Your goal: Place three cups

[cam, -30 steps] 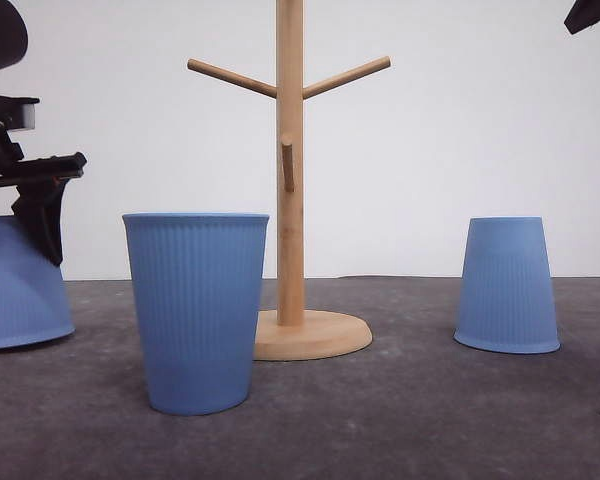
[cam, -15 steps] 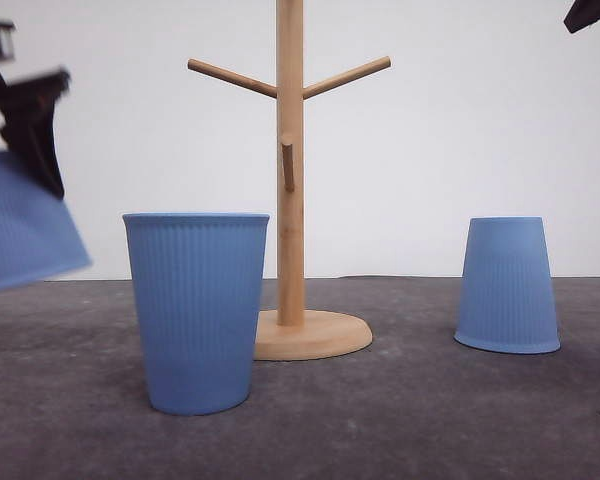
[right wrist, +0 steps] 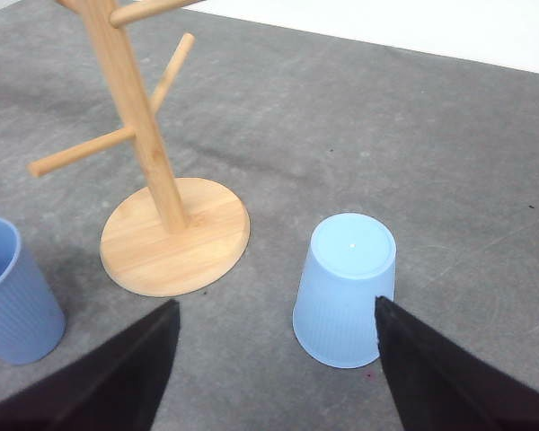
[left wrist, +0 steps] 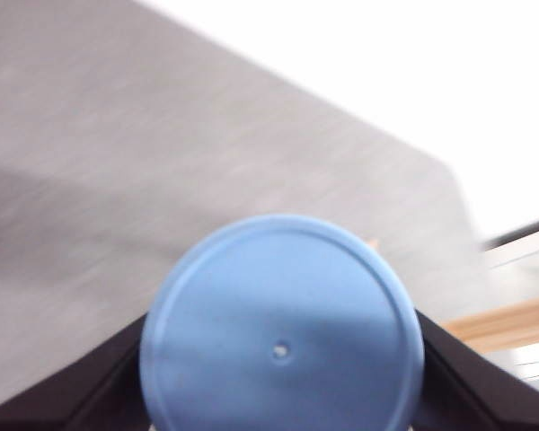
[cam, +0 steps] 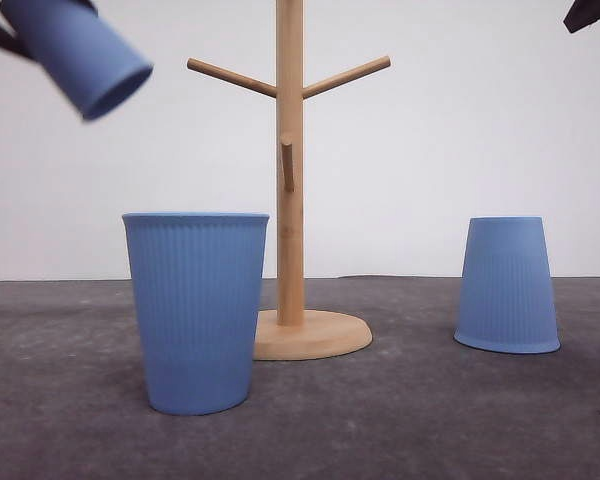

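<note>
The lifted cup (cam: 78, 52) hangs in the air high up to the left of the wooden cup tree (cam: 290, 160), tilted so that its open mouth faces down toward the tree. In the left wrist view its flat round bottom (left wrist: 282, 328) sits between the two dark fingers (left wrist: 90, 386) of the left gripper (left wrist: 283, 395), which press against its sides and hold it.

The upright cup (cam: 196, 310) stands on the grey table (cam: 430, 420) just left of the tree's round base (cam: 315, 335) and nearer the camera, mouth up. The upside-down cup (cam: 507, 285) stands on the table to the right of the tree, well apart from the base, bottom up.

In the right wrist view, the right gripper (right wrist: 274, 368) hovers with its fingers (right wrist: 431, 377) spread wide and nothing between them, above the table near the upside-down cup (right wrist: 346, 287).
</note>
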Tool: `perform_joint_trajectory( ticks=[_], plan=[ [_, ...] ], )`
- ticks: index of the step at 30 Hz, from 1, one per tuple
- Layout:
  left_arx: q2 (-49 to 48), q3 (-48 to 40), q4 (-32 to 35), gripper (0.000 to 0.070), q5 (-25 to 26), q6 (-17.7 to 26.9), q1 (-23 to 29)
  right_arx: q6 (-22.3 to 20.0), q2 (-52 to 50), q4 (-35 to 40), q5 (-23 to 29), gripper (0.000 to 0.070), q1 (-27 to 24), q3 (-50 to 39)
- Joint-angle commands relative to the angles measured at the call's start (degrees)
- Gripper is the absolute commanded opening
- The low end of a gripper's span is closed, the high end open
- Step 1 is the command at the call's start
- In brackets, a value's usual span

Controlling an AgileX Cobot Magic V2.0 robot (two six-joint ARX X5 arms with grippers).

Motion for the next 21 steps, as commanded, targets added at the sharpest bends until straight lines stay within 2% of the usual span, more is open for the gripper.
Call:
perform_joint_trajectory(
  ticks=[1,4,7,21],
  plan=[
    [0.6,1.66,1.8,0.039,3.62,-4.71,0.57,0.63,0.17,0.66,0.04,0.0442,0.2,0.66],
    [1.52,1.7,3.99,0.039,9.89,-8.58,0.96,0.63,0.17,0.66,0.04,0.0441,0.2,0.66],
    [3.37,1.7,4.15,0.039,12.99,-9.52,0.46,0.63,0.17,0.66,0.04,0.0441,0.2,0.66],
    [12.54,1.7,7.8,0.039,14.13,-11.88,-7.19,0.63,0.16,0.63,0.03,0.0441,0.2,0.66]
  ],
)
